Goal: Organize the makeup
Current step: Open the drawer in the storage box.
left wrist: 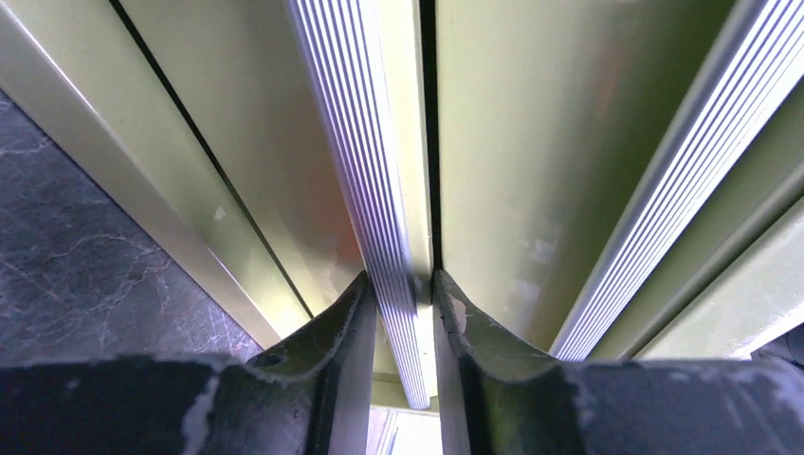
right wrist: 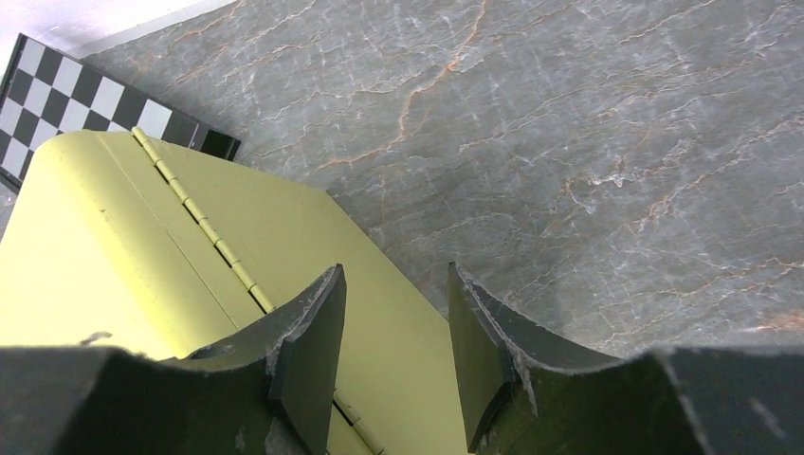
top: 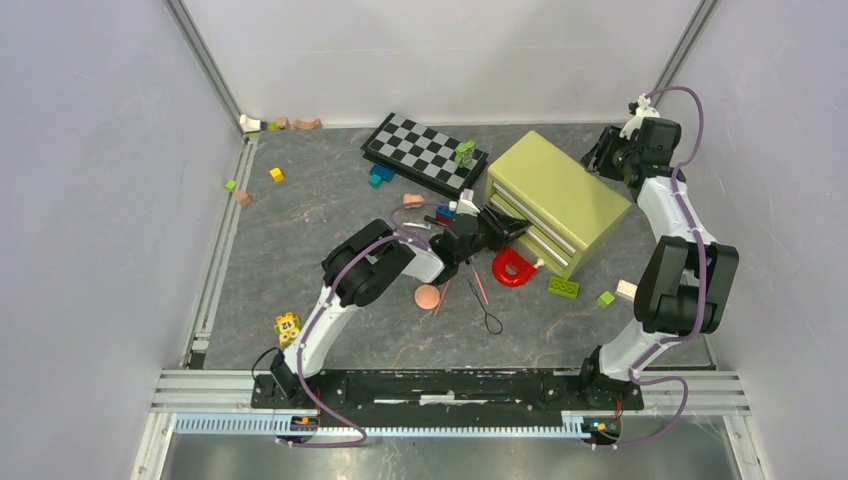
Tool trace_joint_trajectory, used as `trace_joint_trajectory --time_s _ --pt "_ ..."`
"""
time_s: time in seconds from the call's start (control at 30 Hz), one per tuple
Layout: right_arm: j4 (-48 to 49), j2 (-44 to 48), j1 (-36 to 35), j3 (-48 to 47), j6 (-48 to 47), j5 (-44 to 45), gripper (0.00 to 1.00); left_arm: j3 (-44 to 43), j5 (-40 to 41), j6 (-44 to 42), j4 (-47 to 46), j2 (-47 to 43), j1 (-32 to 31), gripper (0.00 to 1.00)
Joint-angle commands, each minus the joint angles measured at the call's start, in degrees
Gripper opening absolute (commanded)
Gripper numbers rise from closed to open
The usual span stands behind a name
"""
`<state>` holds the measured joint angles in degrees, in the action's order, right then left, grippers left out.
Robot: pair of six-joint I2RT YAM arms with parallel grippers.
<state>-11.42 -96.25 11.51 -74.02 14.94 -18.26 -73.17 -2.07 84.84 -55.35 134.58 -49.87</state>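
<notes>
Green cabinet (top: 560,190) stands near the table's (top: 300,250) far edge; the left gripper (left wrist: 400,289) pinches its ribbed handle (left wrist: 356,142). Pull straight and slowly. The right gripper (right wrist: 393,294) hovers with fingers spread, empty.

White arms (top: 318,325), black joints (top: 365,270), purple cables (top: 700,115)

The grey counter (top: 300,240) has lots of things on it. A green box (top: 560,190) sits at the upper right, with a checkerboard (top: 425,150) next to it at the top. In the middle lie a red horseshoe piece (top: 513,267), a round peach puff (top: 427,296), a thin pink pencil (top: 479,285) and a black loop (top: 492,320). Little toy bricks (top: 562,287) lie here and there.
</notes>
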Motion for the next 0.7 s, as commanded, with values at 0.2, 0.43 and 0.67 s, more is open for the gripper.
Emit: trace_joint_trajectory --time_s 0.2,0.43,0.67 --pt "-17.64 0.86 -2.45 -4.28 -4.02 3.91 0.56 -0.59 3.47 0.40 -2.72 -0.29 0.01 0.17" --pt "-18.49 6.28 -3.88 -12.69 -7.66 9.58 0.62 5.32 2.33 -4.38 -2.59 -5.46 1.77 0.13" --pt "-24.31 11.19 -14.99 -8.44 -12.56 8.04 0.62 10.45 -0.88 -9.66 -1.03 -11.29 2.76 0.11"
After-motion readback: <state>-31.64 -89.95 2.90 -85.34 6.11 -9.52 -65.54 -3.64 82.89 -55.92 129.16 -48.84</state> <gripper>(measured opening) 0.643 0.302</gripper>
